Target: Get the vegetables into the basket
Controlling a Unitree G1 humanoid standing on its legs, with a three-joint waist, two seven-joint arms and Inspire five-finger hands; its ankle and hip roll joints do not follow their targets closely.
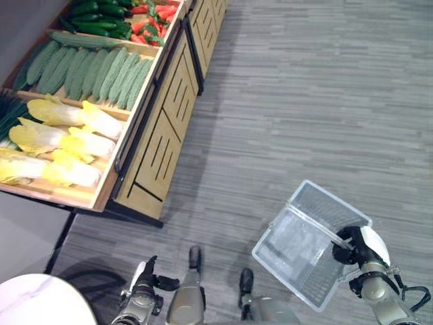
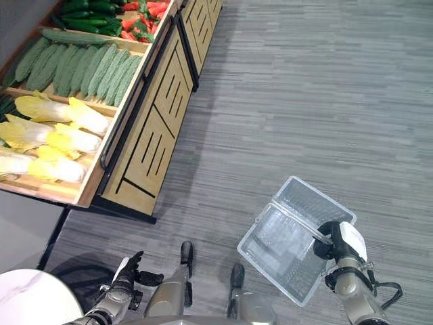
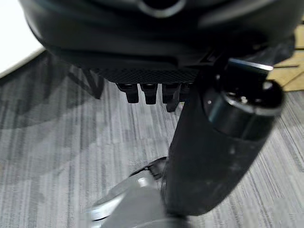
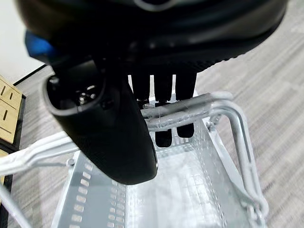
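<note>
A clear mesh basket [image 1: 329, 196] hangs tilted low over the grey floor at the lower right, with nothing in it. My right hand [image 1: 353, 247] is shut on its metal handle [image 4: 190, 107], fingers curled over the bar and thumb [image 4: 104, 123] in front. The vegetables lie on a wooden stand [image 1: 162, 128] at the upper left: pale yellow cabbages [image 1: 61, 142] nearest, ridged green gourds [image 1: 95, 73] behind them, then dark cucumbers [image 1: 101, 17] and red peppers [image 1: 152, 20]. At the lower left, my left hand [image 1: 143, 279] hangs open and holds nothing, well short of the stand.
The stand's slatted side panels run along the left of a wide grey plank floor [image 1: 304, 88]. A white round tabletop [image 1: 40, 301] shows at the bottom left corner, next to my left hand.
</note>
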